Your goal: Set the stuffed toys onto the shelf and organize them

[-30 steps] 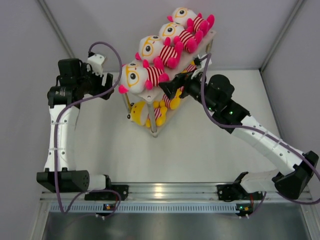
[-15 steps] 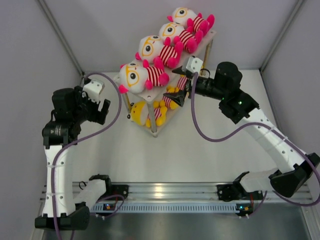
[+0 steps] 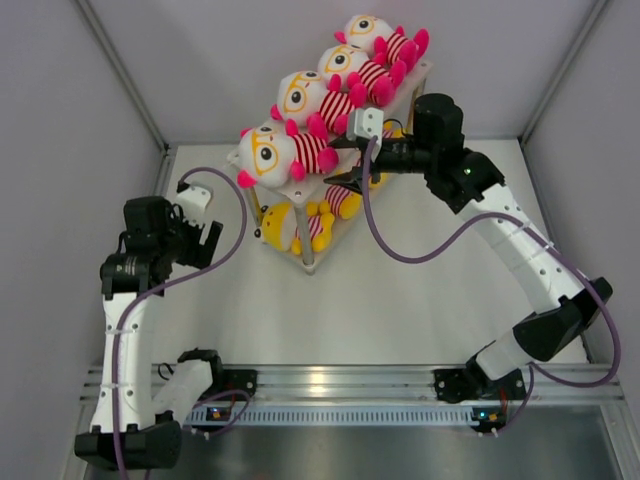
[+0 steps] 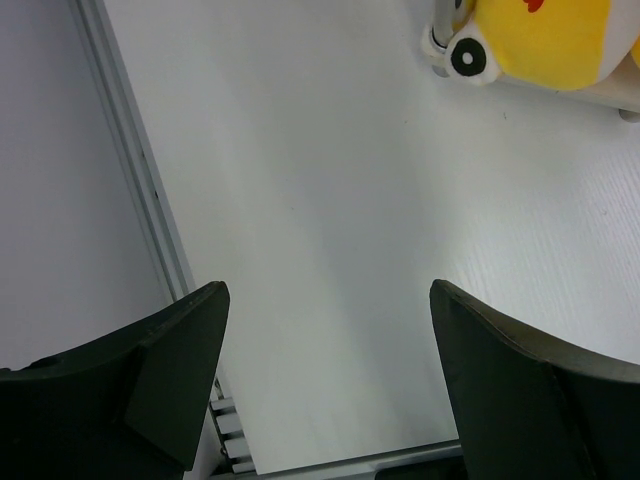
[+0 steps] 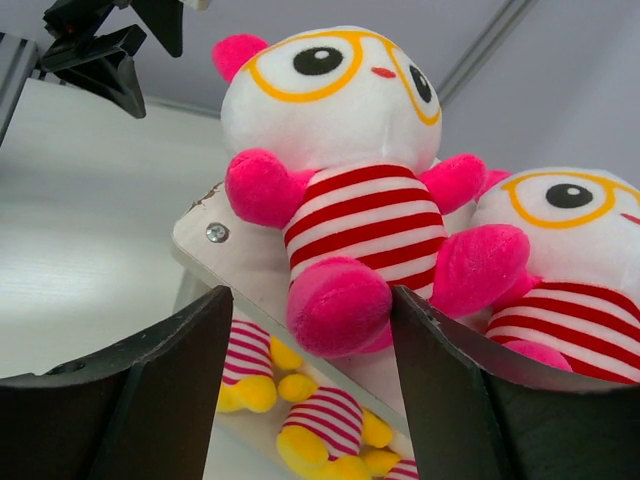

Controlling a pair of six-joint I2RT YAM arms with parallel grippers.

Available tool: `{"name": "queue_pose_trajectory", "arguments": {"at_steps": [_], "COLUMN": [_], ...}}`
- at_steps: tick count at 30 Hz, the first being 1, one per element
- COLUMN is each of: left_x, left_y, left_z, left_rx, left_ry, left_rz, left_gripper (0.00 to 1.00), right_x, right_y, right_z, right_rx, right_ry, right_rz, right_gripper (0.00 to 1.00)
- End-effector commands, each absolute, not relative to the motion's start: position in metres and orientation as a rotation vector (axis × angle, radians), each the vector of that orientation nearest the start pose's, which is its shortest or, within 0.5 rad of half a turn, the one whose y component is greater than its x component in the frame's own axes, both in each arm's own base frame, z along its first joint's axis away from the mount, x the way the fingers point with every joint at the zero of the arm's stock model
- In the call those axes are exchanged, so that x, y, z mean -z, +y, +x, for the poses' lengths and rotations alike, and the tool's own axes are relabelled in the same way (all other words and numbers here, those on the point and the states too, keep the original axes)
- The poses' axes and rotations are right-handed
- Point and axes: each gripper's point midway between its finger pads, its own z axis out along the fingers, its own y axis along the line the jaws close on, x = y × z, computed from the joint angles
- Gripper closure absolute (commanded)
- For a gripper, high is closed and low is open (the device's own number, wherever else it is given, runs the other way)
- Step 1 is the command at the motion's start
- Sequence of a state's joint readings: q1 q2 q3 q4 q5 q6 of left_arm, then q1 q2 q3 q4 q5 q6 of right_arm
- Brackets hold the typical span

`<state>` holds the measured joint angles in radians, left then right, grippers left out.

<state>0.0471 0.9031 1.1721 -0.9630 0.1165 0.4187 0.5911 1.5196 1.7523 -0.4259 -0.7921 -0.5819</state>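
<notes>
The shelf (image 3: 414,80) stands at the back middle of the table. Four white-headed toys with pink limbs, glasses and striped shirts lie in a row on its top board, from near (image 3: 280,153) to far (image 3: 385,42). Yellow-bodied striped toys (image 3: 290,226) lie on the lower board. My right gripper (image 3: 338,176) is open and empty at the shelf's right side, just in front of the near toy's pink foot (image 5: 335,305). My left gripper (image 3: 207,241) is open and empty over bare table, left of the shelf. A yellow toy's head (image 4: 540,35) shows in the left wrist view.
White enclosure walls stand close on the left, back and right. A metal rail (image 3: 330,385) runs along the near edge. A purple cable (image 3: 420,250) loops from the right arm over the table. The shelf's front post (image 3: 306,262) stands near the middle.
My right gripper has turned nearly in place at the shelf's right side. My left arm has drawn back toward the near left, away from the shelf.
</notes>
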Motion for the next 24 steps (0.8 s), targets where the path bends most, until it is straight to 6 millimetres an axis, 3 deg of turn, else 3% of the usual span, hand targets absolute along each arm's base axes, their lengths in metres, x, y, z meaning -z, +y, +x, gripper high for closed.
{"name": "queue_pose_trajectory", "arguments": {"at_steps": [1, 4, 8, 9, 10, 11, 13, 14, 19, 20, 24], "left_x": [-0.262, -0.26, -0.257, -0.255, -0.253, -0.253, -0.253, -0.251, -0.25, -0.25, -0.251], "left_y": [0.01, 0.009, 0.01, 0.011, 0.012, 0.012, 0.012, 0.012, 0.01, 0.01, 0.011], "left_z": [0.248, 0.248, 0.245, 0.244, 0.244, 0.243, 0.243, 0.243, 0.243, 0.243, 0.243], "left_rx": [-0.127, -0.12, -0.124, -0.127, -0.129, -0.131, -0.133, -0.129, -0.119, -0.119, -0.125], "left_ry": [2.188, 2.193, 2.198, 2.202, 2.207, 2.205, 2.208, 2.209, 2.211, 2.213, 2.209], "left_rz": [0.466, 0.468, 0.463, 0.461, 0.462, 0.461, 0.459, 0.464, 0.464, 0.464, 0.461], "left_gripper": [0.12, 0.12, 0.12, 0.12, 0.12, 0.12, 0.12, 0.12, 0.12, 0.12, 0.12], "right_x": [-0.429, -0.432, -0.44, -0.447, -0.441, -0.451, -0.454, -0.467, -0.485, -0.493, -0.492], "right_y": [0.331, 0.335, 0.341, 0.34, 0.339, 0.341, 0.336, 0.339, 0.32, 0.321, 0.306], "right_z": [0.291, 0.294, 0.3, 0.297, 0.304, 0.303, 0.305, 0.303, 0.315, 0.308, 0.314], "right_rx": [-0.701, -0.735, -0.763, -0.778, -0.755, -0.749, -0.753, -0.76, -0.749, -0.768, -0.732], "right_ry": [0.998, 1.012, 1.044, 1.054, 1.094, 1.061, 1.114, 1.075, 1.204, 1.191, 1.272], "right_rz": [-1.424, -1.388, -1.268, -1.22, -1.173, -1.134, -1.023, -0.97, -0.556, -0.509, -0.251], "right_gripper": [0.37, 0.51, 0.85, 0.89, 0.94, 1.0, 1.0, 1.0, 1.0, 1.0, 1.0]}}
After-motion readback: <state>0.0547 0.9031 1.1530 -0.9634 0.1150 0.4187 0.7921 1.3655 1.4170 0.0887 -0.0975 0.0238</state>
